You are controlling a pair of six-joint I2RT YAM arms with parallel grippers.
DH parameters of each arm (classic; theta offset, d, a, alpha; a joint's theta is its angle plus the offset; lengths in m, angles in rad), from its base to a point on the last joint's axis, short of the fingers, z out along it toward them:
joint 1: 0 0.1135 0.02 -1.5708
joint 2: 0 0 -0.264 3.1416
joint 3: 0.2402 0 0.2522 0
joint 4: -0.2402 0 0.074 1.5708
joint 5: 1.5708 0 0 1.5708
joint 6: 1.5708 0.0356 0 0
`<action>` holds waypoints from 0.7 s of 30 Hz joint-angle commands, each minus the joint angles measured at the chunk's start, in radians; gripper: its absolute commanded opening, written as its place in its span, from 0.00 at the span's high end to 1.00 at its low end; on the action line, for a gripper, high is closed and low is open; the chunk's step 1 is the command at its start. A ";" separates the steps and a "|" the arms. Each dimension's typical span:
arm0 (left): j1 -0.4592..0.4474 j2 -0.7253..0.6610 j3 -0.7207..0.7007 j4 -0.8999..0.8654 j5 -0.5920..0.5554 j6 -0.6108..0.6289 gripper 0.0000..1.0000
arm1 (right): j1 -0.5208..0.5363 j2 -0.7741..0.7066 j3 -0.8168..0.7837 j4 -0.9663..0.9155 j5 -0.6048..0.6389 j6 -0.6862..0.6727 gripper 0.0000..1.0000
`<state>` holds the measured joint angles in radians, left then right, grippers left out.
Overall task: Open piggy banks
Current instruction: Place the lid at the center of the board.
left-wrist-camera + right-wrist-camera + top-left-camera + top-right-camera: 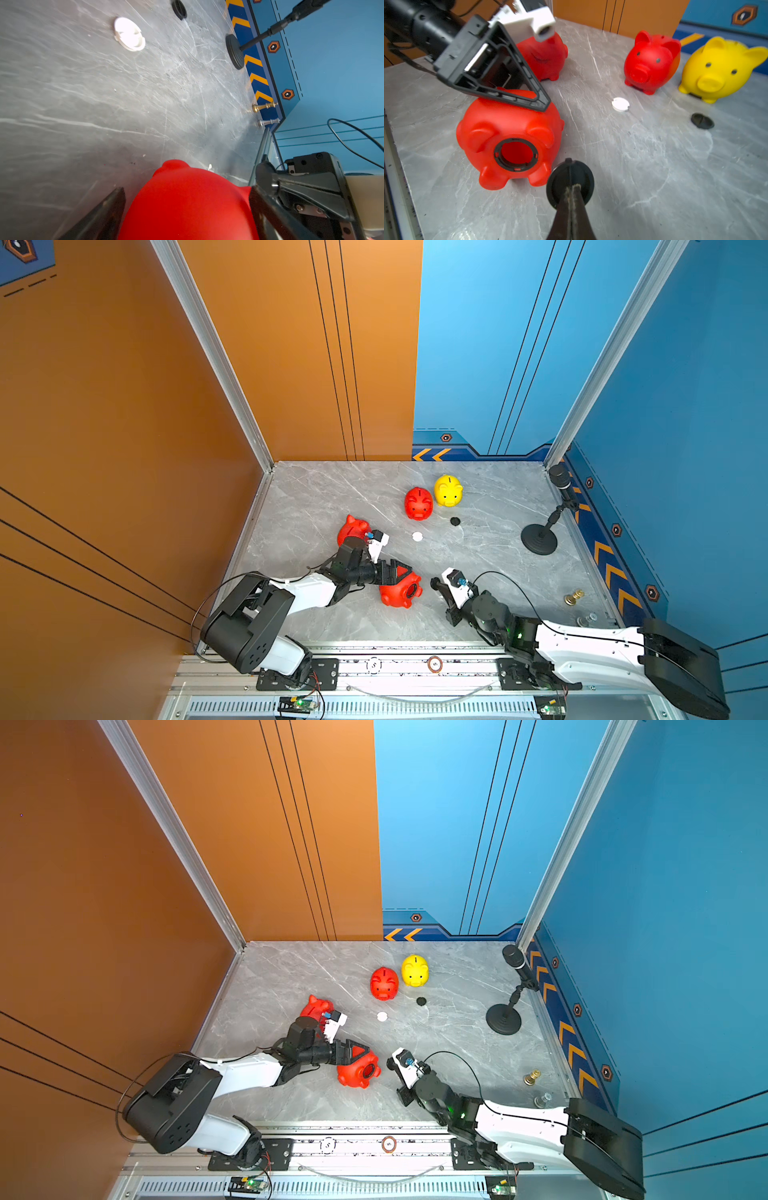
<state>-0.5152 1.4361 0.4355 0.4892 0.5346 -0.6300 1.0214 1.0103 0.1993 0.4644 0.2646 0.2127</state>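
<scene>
A red piggy bank point(401, 592) point(508, 124) lies on its side near the front middle of the table. Its round belly hole point(518, 154) is open and faces my right arm. My left gripper point(405, 583) point(187, 190) is shut on this bank, one finger over it and one under. My right gripper point(435, 584) point(572, 187) hovers just right of the hole, shut on a black plug point(570, 178). Another red piggy bank point(353, 529) stands behind my left wrist. A third red one point(418, 504) and a yellow one point(448, 490) stand upright farther back.
A white plug point(417, 536) and a loose black plug point(455, 521) lie on the marble table between the banks. A black microphone stand point(539, 537) is at the right. Gold point(574, 596) and silver point(586, 619) chess pieces stand by the right wall.
</scene>
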 commanded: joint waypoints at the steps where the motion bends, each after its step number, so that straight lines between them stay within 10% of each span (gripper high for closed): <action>1: 0.007 -0.005 -0.081 -0.216 -0.211 0.023 0.07 | -0.083 0.002 0.081 -0.170 -0.152 0.126 1.00; 11: 0.013 -0.225 -0.107 -0.376 -0.337 0.046 0.06 | -0.191 0.246 0.326 -0.288 -0.318 0.126 1.00; 21: 0.030 -0.386 -0.109 -0.458 -0.328 0.051 0.01 | -0.187 0.235 0.367 -0.255 -0.736 0.200 0.50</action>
<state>-0.4953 1.0691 0.3466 0.1436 0.2325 -0.6117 0.8349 1.2778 0.5709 0.2012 -0.2935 0.3534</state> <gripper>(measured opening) 0.996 0.474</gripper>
